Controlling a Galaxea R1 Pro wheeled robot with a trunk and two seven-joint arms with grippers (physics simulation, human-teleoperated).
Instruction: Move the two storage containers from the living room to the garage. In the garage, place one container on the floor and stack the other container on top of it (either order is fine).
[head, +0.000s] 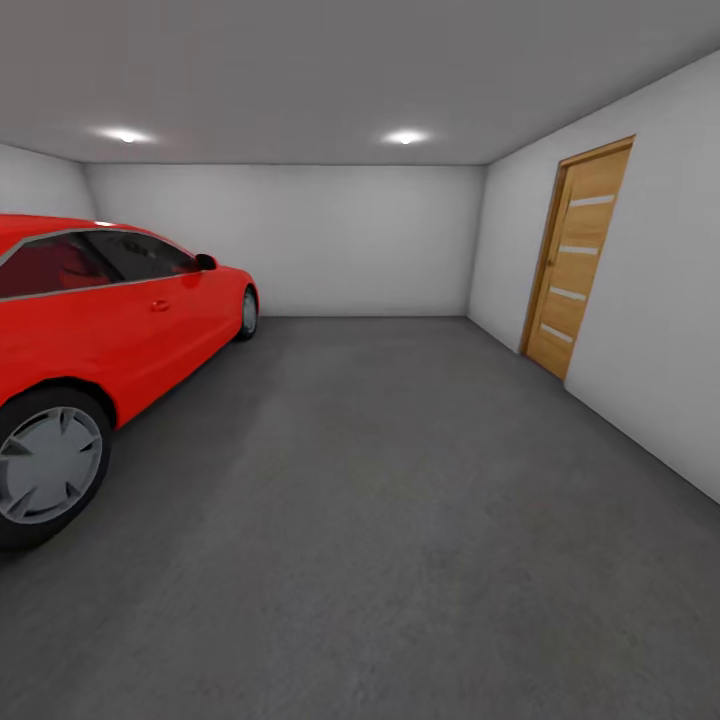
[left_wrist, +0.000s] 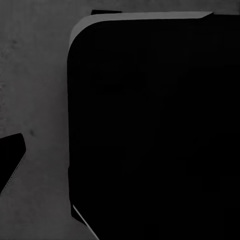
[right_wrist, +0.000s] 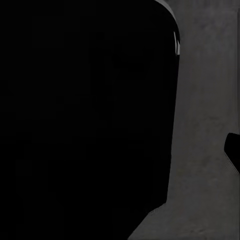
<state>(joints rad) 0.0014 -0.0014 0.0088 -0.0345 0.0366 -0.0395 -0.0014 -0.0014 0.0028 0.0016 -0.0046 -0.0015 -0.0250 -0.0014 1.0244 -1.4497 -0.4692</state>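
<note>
Bare concrete floor lies nearest, the red car left, a wooden door far right. I see no storage containers here, and cannot tell the fingers' state. Driving left risks clipping the car.

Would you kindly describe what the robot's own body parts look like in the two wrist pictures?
Little shows. In the left wrist view a large matte black body with a rounded corner and a thin grey-lit edge sits over the dark concrete floor, with a small black wedge beside it. The right wrist view shows a similar black rounded form. No cables or markings are visible; the jaws cannot be made out.
</note>
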